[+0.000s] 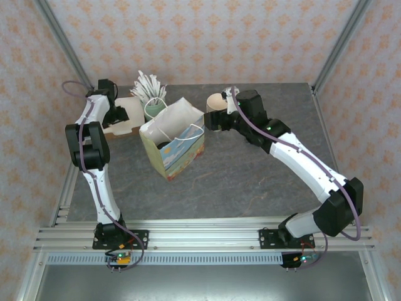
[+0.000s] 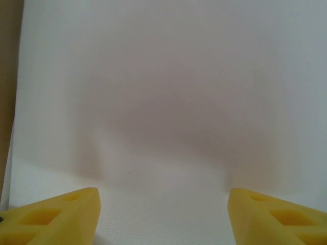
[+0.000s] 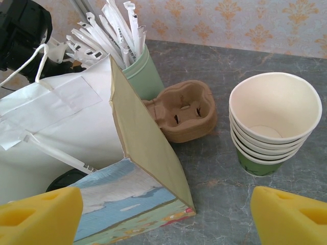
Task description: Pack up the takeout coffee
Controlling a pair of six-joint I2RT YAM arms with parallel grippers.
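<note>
Takeout coffee, visible as a dark round lid, seems to sit low inside the open paper bag, just left of the spread, empty right gripper, likely the nearer; the left gripper, also spread, faces blank white.

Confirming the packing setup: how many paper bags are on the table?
1: the paper bag stands open at the centre, just in front of the cup of straws. Nothing suggests another is hidden.
</note>
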